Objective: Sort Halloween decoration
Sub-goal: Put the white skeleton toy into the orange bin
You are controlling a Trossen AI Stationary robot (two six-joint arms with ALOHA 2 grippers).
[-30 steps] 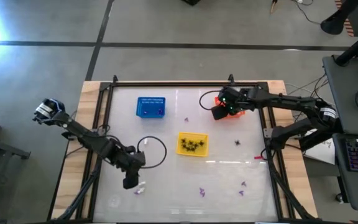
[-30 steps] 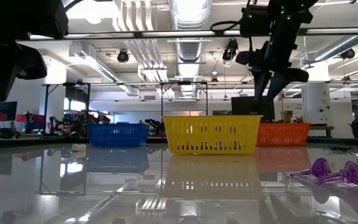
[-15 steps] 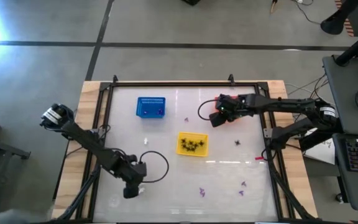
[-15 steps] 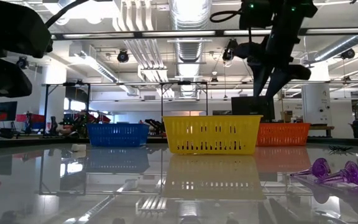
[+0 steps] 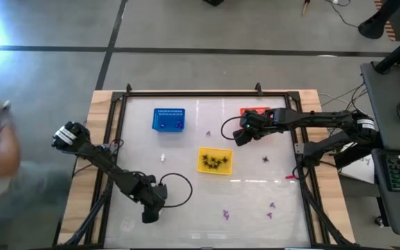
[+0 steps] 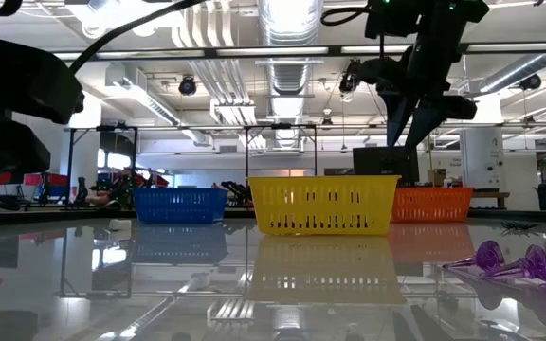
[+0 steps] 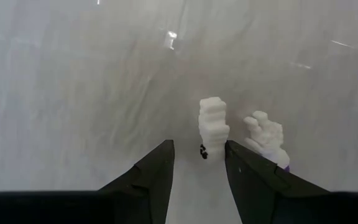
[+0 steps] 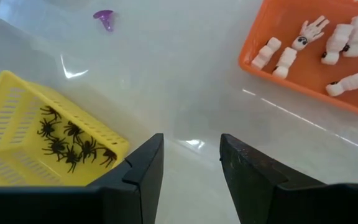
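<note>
We take the yellow basket (image 5: 214, 160) in the middle of the tabletop (image 5: 186, 208) as our landmark. Nearest the front edge, well to the front-left of that basket, our left gripper (image 7: 197, 163) hangs low with its jaws parted and nothing between them. Straight ahead of the gap, in the left wrist view, stands a white blocky trinket (image 7: 213, 126), its long axis running on along the line of the jaws and its near end just at the fingertips. A second white trinket (image 7: 266, 135), shaped like a small hand, lies just beside it, off the outer side of one finger. We judge the next move to be a short push forward and a close on the blocky piece; the left arm is far nearer than the right.

Front-right of the yellow basket a few purple trinkets (image 5: 225, 214) lie scattered. Inside it sit the black spiders (image 8: 72, 144).

Behind and to the right of the basket, our right gripper (image 8: 190, 163) hovers over bare tabletop with open, empty jaws. Past it is the orange basket (image 8: 272, 70) holding white pieces (image 8: 284, 60). One purple trinket (image 8: 104, 18) lies behind the yellow basket, and the blue basket (image 5: 168, 119) stands back-left of it.
</note>
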